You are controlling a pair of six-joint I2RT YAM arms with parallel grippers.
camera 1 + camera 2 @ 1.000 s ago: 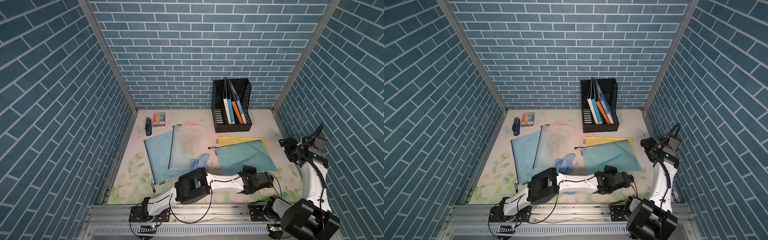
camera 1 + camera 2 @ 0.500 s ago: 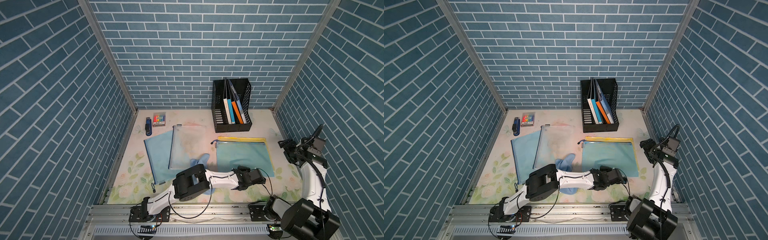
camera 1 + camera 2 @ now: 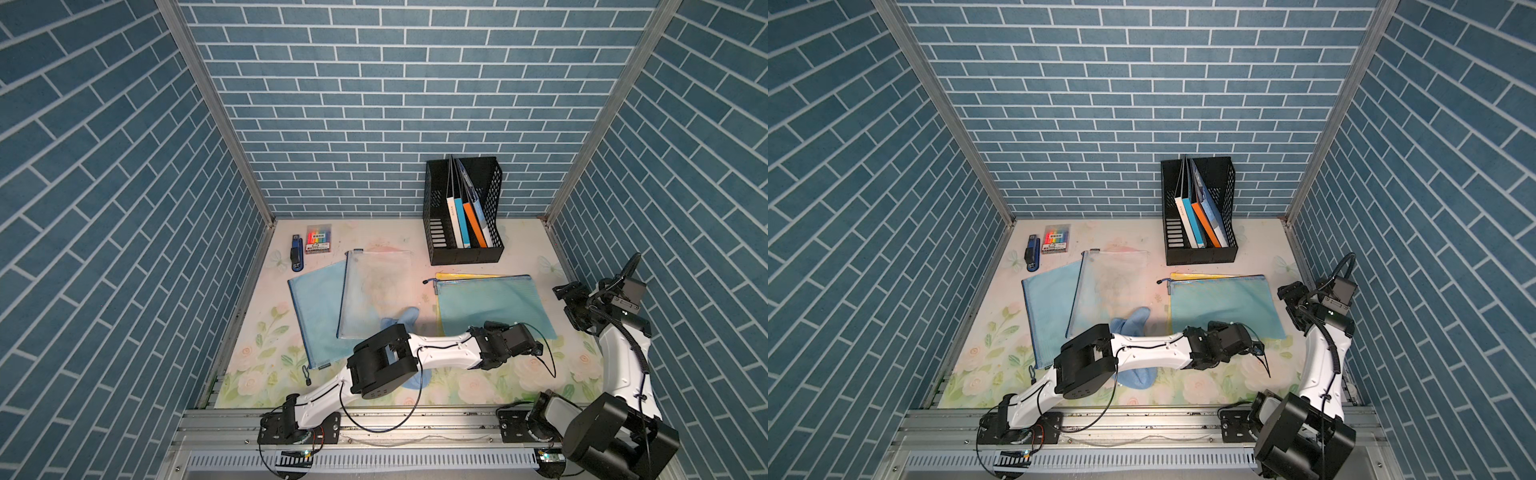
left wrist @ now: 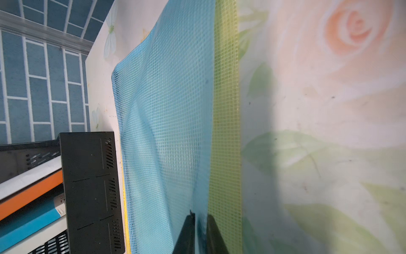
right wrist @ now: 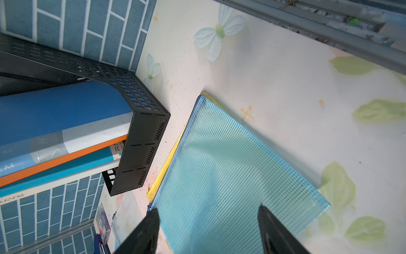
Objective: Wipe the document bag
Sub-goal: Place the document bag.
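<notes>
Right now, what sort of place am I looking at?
Probably a mock office desk inside a robot test cell: a black file rack holds folders, mesh document bags lie on the floral table cover, and printed blue-brick panels wall it in.

We find rack (image 3: 465, 255) at table (image 3: 374, 237) back edge, stapler (image 3: 296, 257) back-left corner, document bag (image 3: 494, 303) atop other bag (image 3: 465, 275) before rack.

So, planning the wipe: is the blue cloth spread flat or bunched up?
Bunched up: the blue cloth lies crumpled by the clear bag, partly under the left arm.
</notes>
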